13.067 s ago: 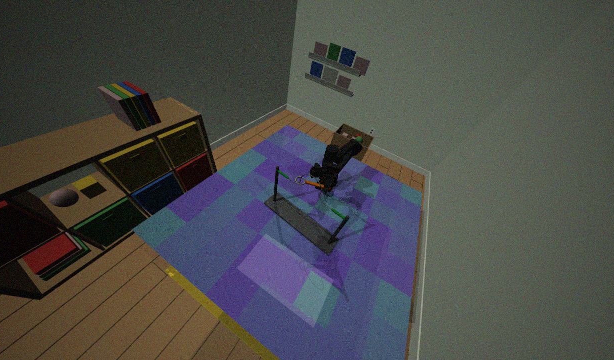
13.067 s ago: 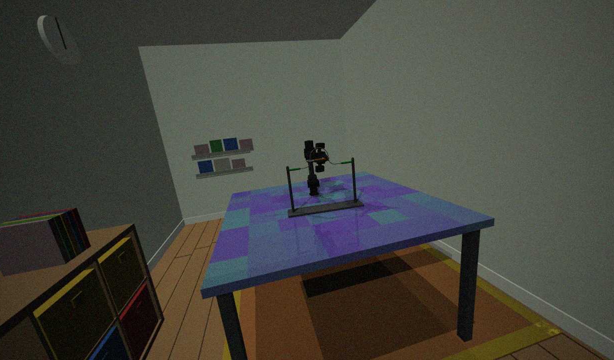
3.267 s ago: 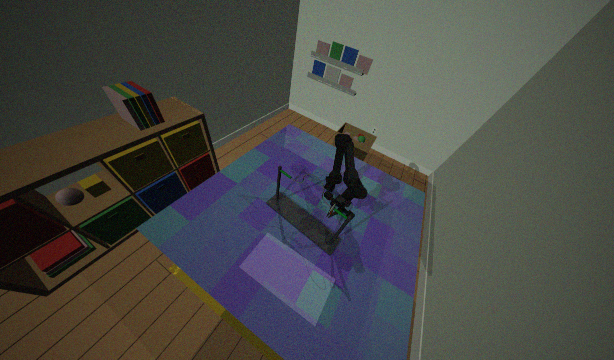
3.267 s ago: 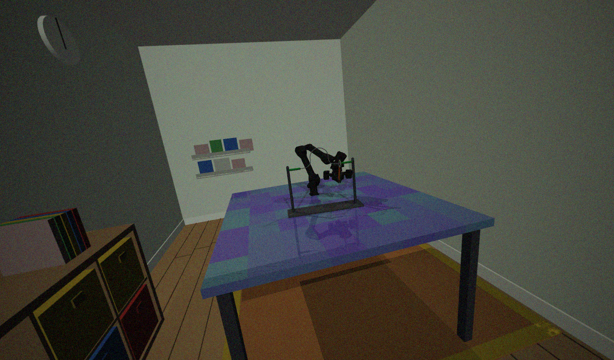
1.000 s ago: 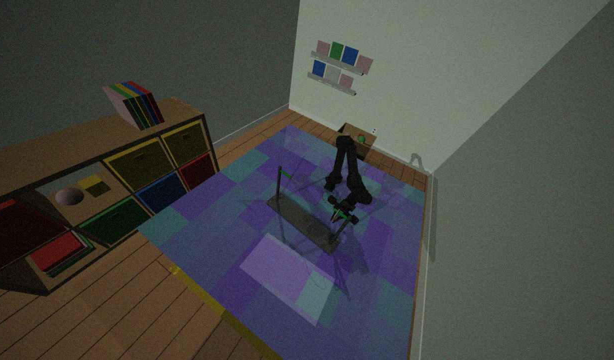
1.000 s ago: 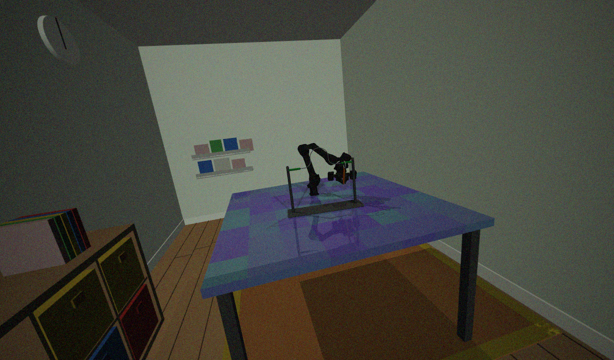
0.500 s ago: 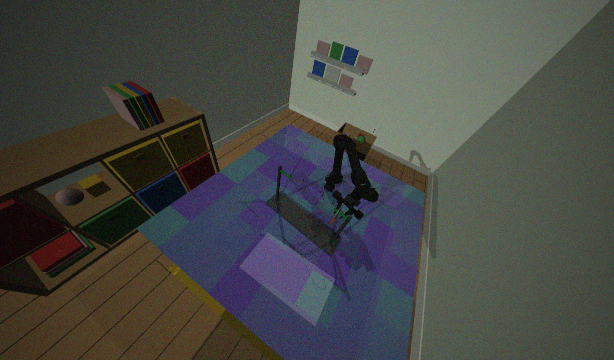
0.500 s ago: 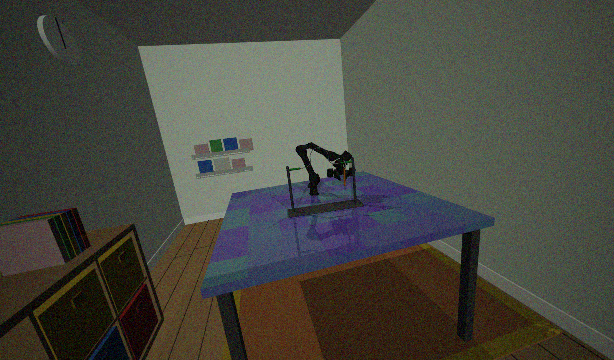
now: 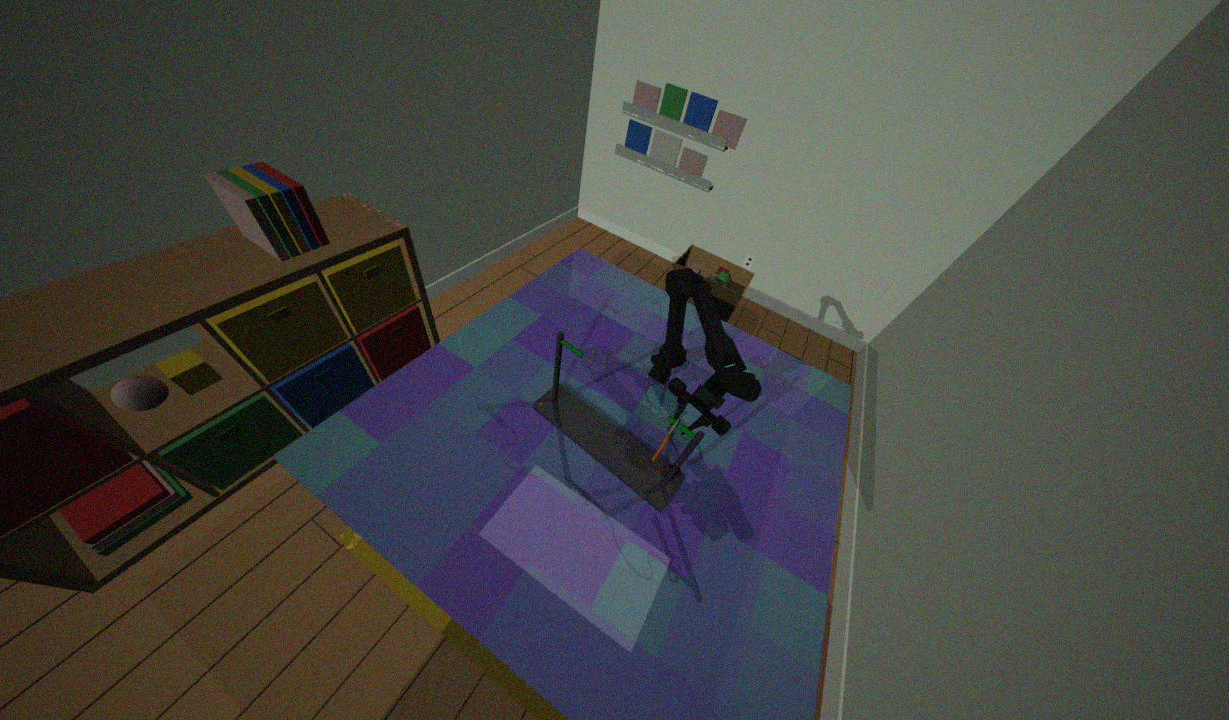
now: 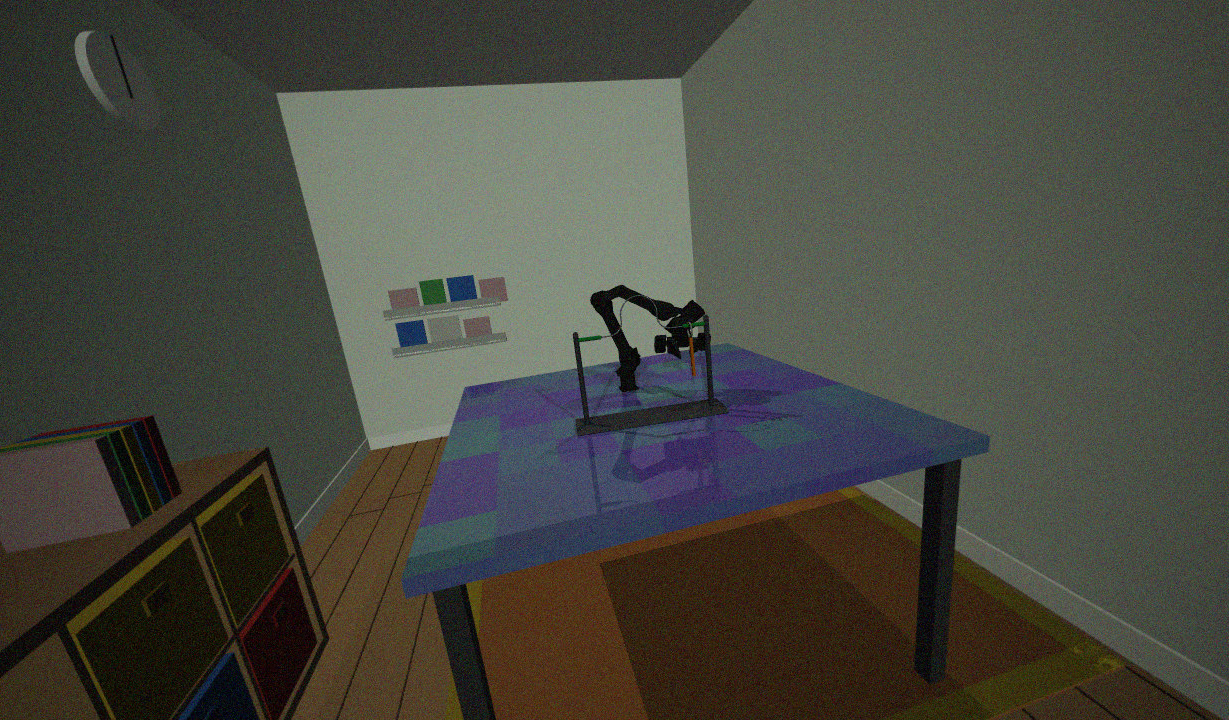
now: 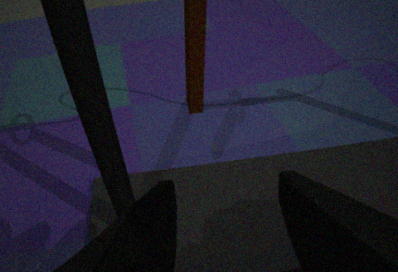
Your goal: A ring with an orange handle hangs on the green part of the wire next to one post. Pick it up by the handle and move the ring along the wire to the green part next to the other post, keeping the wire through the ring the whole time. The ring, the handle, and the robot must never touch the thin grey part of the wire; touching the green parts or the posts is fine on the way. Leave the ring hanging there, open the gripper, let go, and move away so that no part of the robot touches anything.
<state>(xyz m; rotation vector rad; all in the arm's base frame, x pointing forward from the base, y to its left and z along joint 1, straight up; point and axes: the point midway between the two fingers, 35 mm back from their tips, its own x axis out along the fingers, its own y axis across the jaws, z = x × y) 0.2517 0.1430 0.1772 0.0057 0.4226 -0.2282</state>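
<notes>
The orange handle [image 9: 662, 444] [image 10: 691, 358] [image 11: 195, 48] hangs down beside the right post [image 9: 687, 454] [image 10: 708, 362] [image 11: 84, 77]. Its ring is too small and dark to make out; the handle's top is at the right green part [image 9: 689, 431] [image 10: 694, 325]. My gripper [image 11: 227, 189] is open, with nothing between its fingertips. In the wrist view the handle's free lower end shows beyond and above the fingertips, in front of the gap and left of its middle. The left green part [image 9: 571, 348] [image 10: 588, 339] by the left post [image 9: 557, 368] [image 10: 581, 380] holds nothing visible.
A dark base [image 9: 591, 438] [image 10: 649, 417] joins the posts on the patchwork table [image 10: 511, 501]. The thin grey wire curves up between the green parts, close to the arm in the exterior view. The right post stands close to the left finger in the wrist view.
</notes>
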